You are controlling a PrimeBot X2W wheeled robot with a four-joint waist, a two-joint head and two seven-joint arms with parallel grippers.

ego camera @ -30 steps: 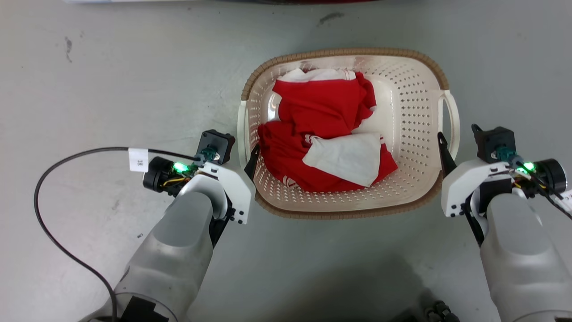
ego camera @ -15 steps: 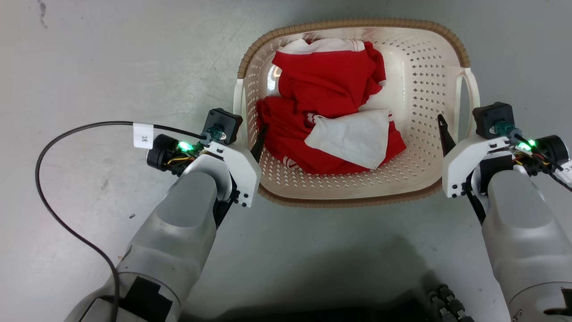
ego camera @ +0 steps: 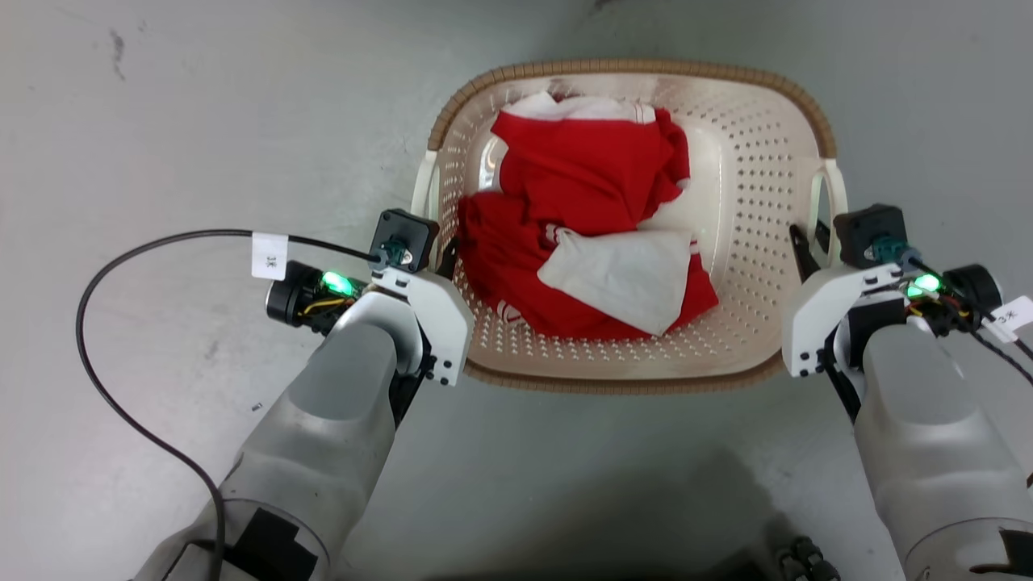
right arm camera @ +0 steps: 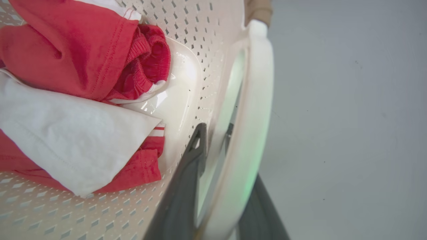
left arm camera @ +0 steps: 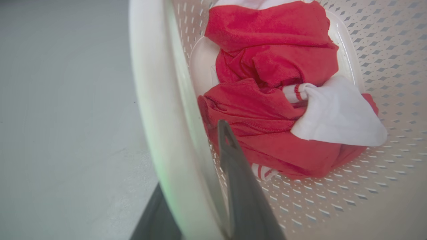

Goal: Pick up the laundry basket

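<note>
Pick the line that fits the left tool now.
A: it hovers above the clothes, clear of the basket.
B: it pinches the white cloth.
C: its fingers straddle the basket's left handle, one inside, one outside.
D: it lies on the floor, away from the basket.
C: in the left wrist view one finger of the left tool runs inside the laundry basket, the other outside, with the white handle between them.

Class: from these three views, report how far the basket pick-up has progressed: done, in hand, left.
Done: reach. The left end effector straddles the left handle and the right end effector the right handle of the laundry basket. In hand: gripping; both are clamped on the handles. Left: the lift; nothing shows the basket off the floor.
</note>
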